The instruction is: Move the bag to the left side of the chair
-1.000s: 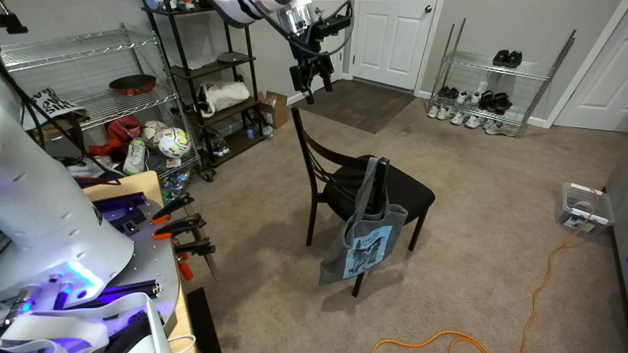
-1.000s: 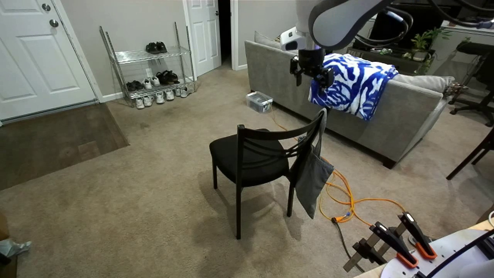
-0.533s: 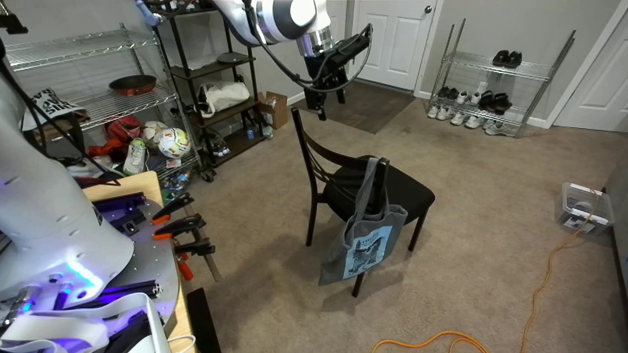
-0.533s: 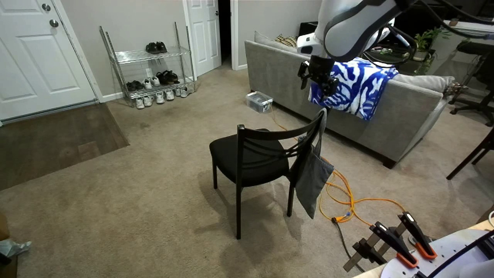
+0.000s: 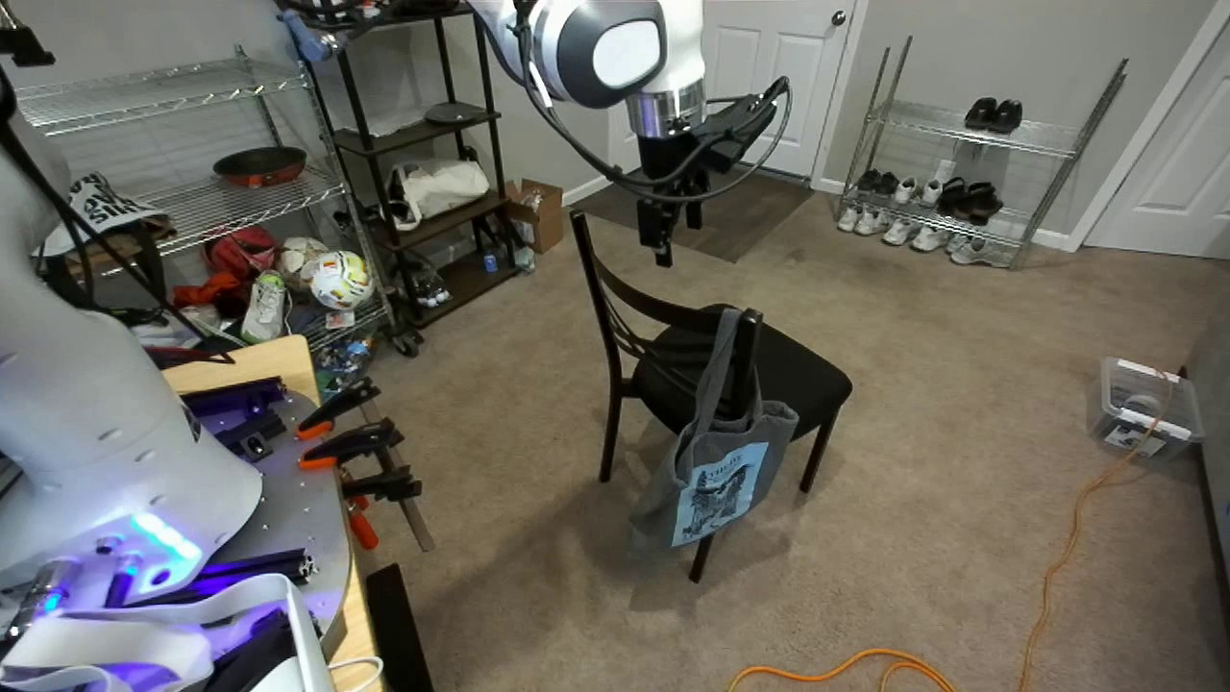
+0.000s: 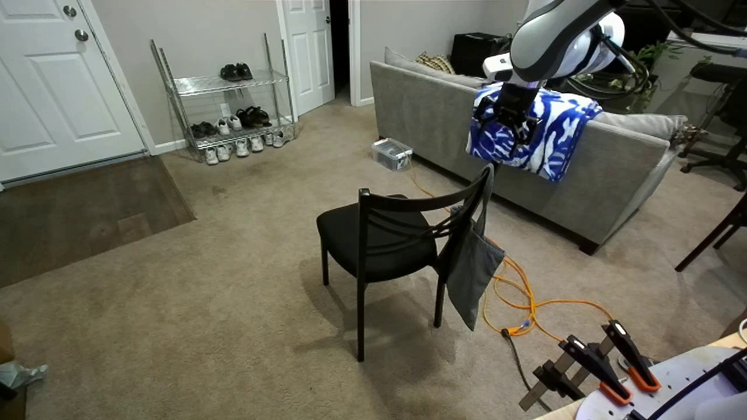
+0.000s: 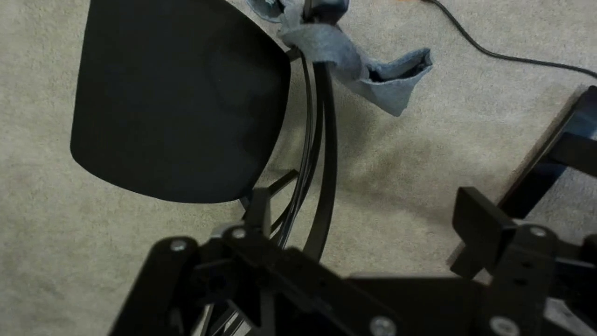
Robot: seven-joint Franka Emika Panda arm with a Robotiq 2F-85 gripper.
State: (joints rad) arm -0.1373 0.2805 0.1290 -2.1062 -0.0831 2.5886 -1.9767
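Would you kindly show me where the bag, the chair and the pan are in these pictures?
Bag (image 5: 723,492), in an exterior view: on its light blue print.
Chair (image 7: 186,102), in the wrist view: on its black seat.
Pan (image 5: 259,163), in an exterior view: on its dark inside.

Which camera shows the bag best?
An exterior view, where the bag shows its print and strap plainly. In an exterior view without the print, its plain side hangs partly behind the chair; the wrist view looks down on it, print unseen.
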